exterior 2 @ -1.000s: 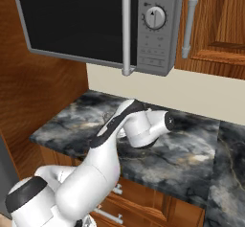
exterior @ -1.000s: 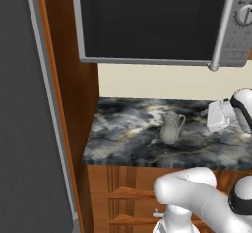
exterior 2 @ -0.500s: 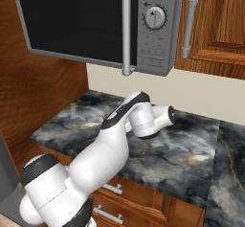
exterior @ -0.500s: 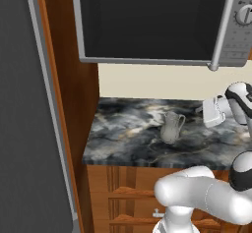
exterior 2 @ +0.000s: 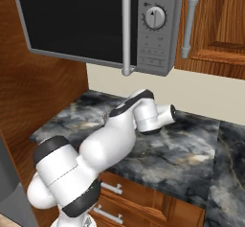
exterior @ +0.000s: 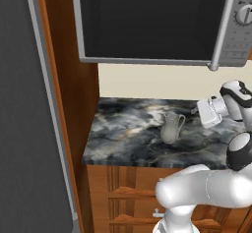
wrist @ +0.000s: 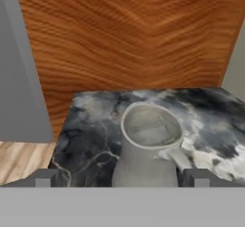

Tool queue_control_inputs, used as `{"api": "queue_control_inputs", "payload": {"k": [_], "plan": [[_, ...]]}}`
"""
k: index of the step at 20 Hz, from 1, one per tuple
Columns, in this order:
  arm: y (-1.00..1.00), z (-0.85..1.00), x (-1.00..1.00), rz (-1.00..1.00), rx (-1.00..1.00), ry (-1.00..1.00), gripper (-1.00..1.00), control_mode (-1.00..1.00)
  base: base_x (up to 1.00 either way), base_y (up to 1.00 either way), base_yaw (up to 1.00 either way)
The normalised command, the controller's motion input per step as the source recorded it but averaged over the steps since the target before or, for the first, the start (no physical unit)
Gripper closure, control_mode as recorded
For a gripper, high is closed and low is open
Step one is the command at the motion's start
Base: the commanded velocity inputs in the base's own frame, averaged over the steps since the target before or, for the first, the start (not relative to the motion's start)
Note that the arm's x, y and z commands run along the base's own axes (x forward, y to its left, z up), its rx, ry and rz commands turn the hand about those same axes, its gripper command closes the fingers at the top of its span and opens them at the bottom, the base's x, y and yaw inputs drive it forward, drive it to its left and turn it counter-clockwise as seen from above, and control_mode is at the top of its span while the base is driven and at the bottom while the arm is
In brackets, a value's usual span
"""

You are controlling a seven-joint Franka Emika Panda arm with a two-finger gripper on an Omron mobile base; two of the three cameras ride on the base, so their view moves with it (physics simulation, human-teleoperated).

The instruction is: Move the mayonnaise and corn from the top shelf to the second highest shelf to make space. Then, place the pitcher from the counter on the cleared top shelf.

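Pitcher point(wrist: 148, 149) upright on counter point(wrist: 91, 140), between open tool point(wrist: 122, 178) tips

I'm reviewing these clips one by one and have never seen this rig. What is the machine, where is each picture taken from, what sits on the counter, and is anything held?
It is a white robot arm on a driving base, in a rendered kitchen. Two pictures come from base cameras behind the arm, left and right; the third looks along the gripper. A grey pitcher stands upright on the dark marbled counter, below a microwave. The gripper is open, its fingertips either side of the pitcher. Nothing is held.
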Motion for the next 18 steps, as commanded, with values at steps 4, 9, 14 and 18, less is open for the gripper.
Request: {"api": "queue_control_inputs", "payload": {"k": [4,9,14,18], "plan": [[0.00,-0.19,0.21,0.09,0.00,-0.01,-1.00,-1.00,0.00,0.00,0.00],[0.00,-0.17,0.30,0.08,0.00,0.00,-1.00,-1.00,0.00,0.00,0.00],[0.00,-0.14,0.36,0.08,0.00,0.00,-1.00,-1.00,0.00,0.00,0.00],[0.00,-0.12,0.30,0.07,0.00,0.00,-1.00,-1.00,0.00,0.00,0.00]]}}
